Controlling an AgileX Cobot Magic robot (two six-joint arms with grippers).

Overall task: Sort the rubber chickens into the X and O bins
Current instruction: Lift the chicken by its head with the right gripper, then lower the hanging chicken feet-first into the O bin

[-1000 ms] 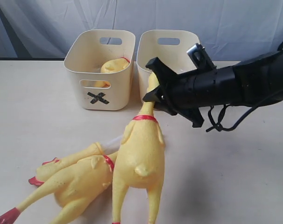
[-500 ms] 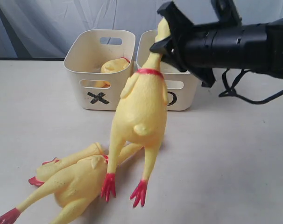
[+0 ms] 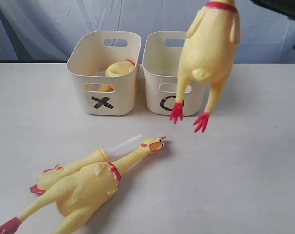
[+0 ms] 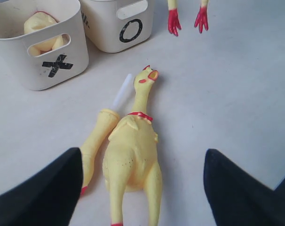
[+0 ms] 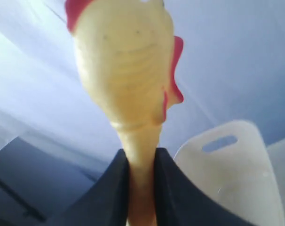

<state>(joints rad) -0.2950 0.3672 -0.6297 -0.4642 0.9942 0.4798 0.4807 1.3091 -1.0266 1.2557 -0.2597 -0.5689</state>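
1. Rubber chickens, yellow toys with red feet, collars and combs: four pieces in view. One is in the air, two are on the table, one is in a bin.
2. Lifted chicken (image 3: 208, 48), a whole long-necked yellow rubber body: it hangs by the neck with its red feet down, clear of the pale tabletop (image 3: 245, 170). It hangs in front of the right part of the O bin, not inside it.
3. Right gripper (image 5: 141, 162): its black fingers (image 5: 115, 188) are clamped on the lifted chicken's neck just below the head. The exterior view shows only a dark bit of the right arm (image 3: 281, 6) at the far right top.
4. Left gripper (image 4: 142, 157): its jaws are spread wide and hold nothing. It hovers above the lying chicken without touching it.
5. Lying chicken (image 3: 89, 185), a second whole long-necked yellow rubber toy: it lies flat on the near left of the table, head towards the bins, open beak pointing right.
6. Loose head and neck, a yellow rubber piece with a white tube (image 3: 125, 145) sticking out: it lies touching the lying chicken on its left side, and the tube points towards the bins.
7. X bin (image 3: 103, 92), a cream plastic tub with slot handles and a black X: far left. The headless body (image 3: 119, 68), yellow with a red rim, sits inside it.
8. O bin (image 3: 155, 73), a matching cream tub with a black O: just to the right of the X bin and almost touching it. What is inside cannot be told.
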